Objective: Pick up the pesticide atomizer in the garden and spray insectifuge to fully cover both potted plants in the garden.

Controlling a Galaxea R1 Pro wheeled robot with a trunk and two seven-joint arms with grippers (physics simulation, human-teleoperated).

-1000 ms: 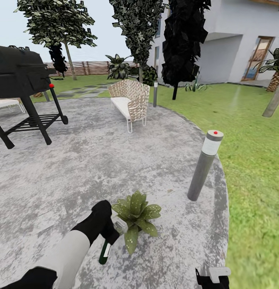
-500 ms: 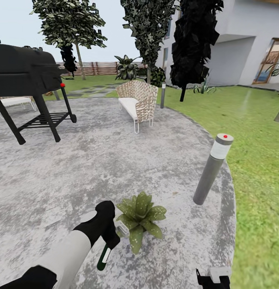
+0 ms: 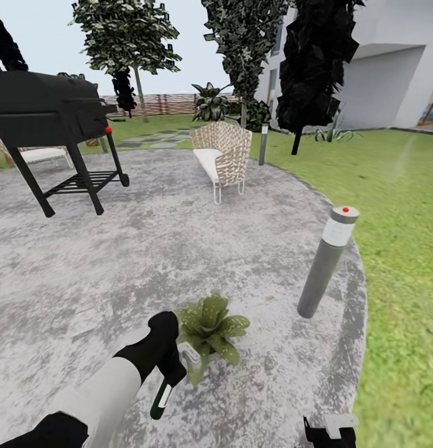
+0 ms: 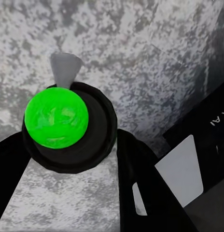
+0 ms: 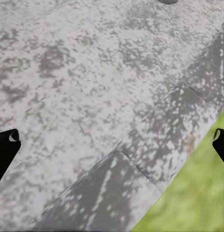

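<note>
One potted plant [image 3: 210, 325], a speckled green rosette, stands on the round grey patio [image 3: 148, 249] of the garden. Just to its left my left gripper [image 3: 165, 356] is shut on the pesticide atomizer [image 3: 161, 394], a dark green bottle hanging below the hand. Its white nozzle [image 3: 191, 355] points at the leaves. In the left wrist view the atomizer [image 4: 56, 116] shows as a bright green dome in a black ring between my black fingers [image 4: 141, 188]. My right gripper [image 3: 329, 429] sits low at the front right and is open. Its fingertips [image 5: 7, 145] stand far apart over paving.
A grey bollard light [image 3: 325, 264] stands right of the plant near the patio edge, with lawn [image 3: 403, 205] beyond. A black grill [image 3: 48, 118] is at the far left. A wicker chair [image 3: 224, 155] sits at the back, with trees, a wooden fence [image 3: 173, 102] and a white house behind.
The whole picture has shifted rightward, so the camera has turned left. My left arm keeps the atomizer beside the plant, and the right gripper has stayed put.
</note>
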